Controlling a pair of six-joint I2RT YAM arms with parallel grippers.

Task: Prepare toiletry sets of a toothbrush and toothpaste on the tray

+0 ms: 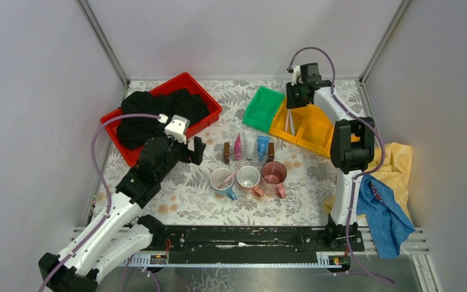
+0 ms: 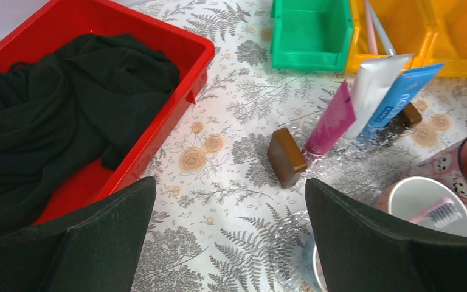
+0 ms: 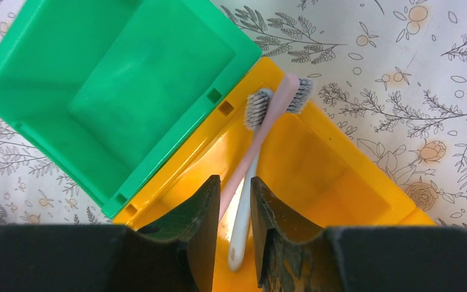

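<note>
My right gripper (image 3: 235, 179) reaches down into the yellow bin (image 3: 340, 176). Its jaws stand close on either side of two toothbrush handles, one white (image 3: 243, 225) and one pale pink (image 3: 273, 109). Whether the fingers press on them I cannot tell. Three toothpaste tubes, magenta (image 1: 238, 146), white (image 1: 249, 145) and blue (image 1: 262, 146), stand behind three mugs (image 1: 249, 177) on a clear tray (image 2: 340, 159). One mug holds a pink toothbrush (image 2: 441, 210). My left gripper (image 1: 194, 149) hovers open and empty left of the mugs.
A red bin (image 1: 207, 91) with black cloth (image 1: 152, 112) sits at the back left. A green bin (image 1: 264, 106) adjoins the yellow one. Two brown blocks (image 1: 226, 151) flank the tubes. Blue (image 1: 383, 213) and yellow cloths lie by the right arm's base.
</note>
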